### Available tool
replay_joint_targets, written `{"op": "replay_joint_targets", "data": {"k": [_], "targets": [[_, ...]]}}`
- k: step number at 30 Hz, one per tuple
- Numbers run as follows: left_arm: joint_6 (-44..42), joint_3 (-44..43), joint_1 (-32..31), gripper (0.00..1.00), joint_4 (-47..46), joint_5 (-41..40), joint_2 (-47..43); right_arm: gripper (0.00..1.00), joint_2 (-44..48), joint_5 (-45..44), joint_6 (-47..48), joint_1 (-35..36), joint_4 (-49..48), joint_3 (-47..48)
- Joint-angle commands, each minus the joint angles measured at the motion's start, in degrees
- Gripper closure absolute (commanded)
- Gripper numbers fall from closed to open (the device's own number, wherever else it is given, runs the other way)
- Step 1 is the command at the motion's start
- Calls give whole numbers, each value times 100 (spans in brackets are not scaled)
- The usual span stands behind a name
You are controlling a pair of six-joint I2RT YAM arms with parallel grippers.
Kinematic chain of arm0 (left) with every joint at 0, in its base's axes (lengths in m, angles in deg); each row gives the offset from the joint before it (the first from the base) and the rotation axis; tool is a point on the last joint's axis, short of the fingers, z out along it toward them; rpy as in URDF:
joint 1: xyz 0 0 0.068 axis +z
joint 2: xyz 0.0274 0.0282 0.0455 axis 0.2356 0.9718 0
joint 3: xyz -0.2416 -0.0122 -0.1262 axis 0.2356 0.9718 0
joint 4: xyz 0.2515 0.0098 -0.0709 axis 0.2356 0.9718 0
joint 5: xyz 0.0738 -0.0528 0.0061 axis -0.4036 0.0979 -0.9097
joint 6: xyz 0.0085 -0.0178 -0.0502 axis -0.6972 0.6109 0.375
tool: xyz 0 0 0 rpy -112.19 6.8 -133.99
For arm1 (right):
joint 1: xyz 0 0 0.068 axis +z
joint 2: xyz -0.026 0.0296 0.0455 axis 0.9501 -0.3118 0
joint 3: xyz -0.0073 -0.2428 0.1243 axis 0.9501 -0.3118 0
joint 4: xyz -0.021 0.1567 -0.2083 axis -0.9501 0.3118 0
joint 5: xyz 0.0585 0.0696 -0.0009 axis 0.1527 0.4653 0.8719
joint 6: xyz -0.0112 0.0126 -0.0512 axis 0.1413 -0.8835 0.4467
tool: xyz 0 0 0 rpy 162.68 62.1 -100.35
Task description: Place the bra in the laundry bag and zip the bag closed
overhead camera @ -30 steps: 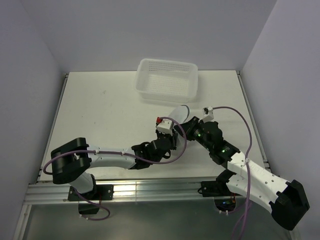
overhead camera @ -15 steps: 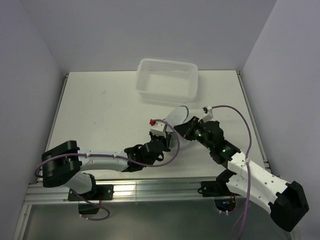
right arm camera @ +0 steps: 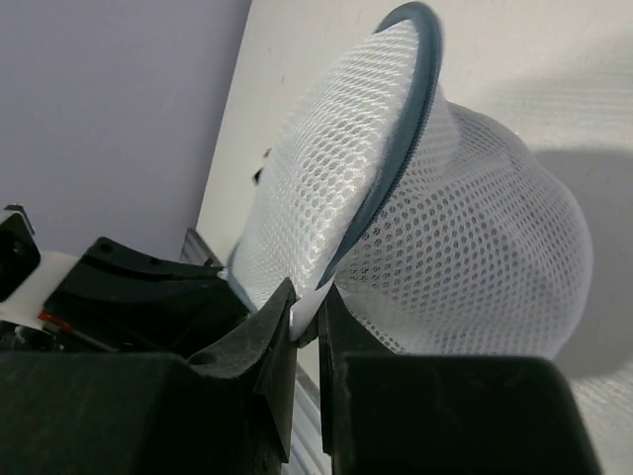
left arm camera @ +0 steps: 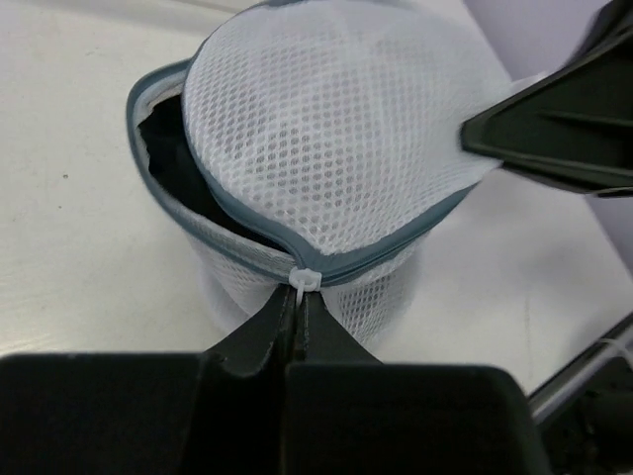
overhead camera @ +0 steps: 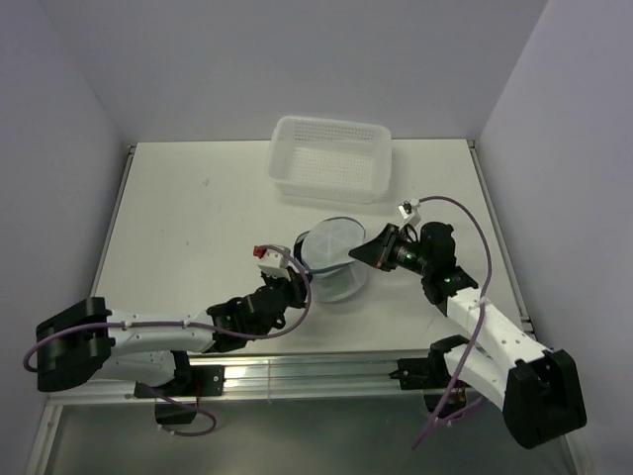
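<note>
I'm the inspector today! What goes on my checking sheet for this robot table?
Surface: white table, no spills seen.
Job's things: laundry bag mid-table, rim partly open; black bra inside, showing through the gap.
Clutter: white basket at the far edge, nothing in it.
Grippers: left gripper shut on the zipper pull; right gripper pinching the bag's mesh.
Cables: purple cables run along both arms.
Surroundings: plain pale walls; metal rail at the near edge.
</note>
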Motion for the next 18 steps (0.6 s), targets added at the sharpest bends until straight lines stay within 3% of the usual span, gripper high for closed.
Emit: {"op": "replay_joint_targets", "data": {"k": [1,2,3,4,7,11,14,18], "targets": [[220,474,168,100,814,-631,-655,100,-489,-203,514,-798,-642,304],[247,527,168,100,867,-622,-754,100,-630,-299,532,-842,-625,443],[273,519,151,100,911,-622,-833,93,-918,-248,549,-851,-485,558],[291,493,124,100,947,-613,-947,65,-1043,-230,575,-834,-371,664],[230,125,-121,100,894,-648,-756,21,-1097,-334,462,-659,-168,788],[379,-428,-359,100,885,-701,-132,15,-3,-1001,138,-230,175,351],[458,-789,-403,100,736,-657,360,15,842,-1792,-346,524,378,-133],[379,-1133,-456,100,534,-578,730,20,1135,-2294,-1110,1343,71,-583]]}}
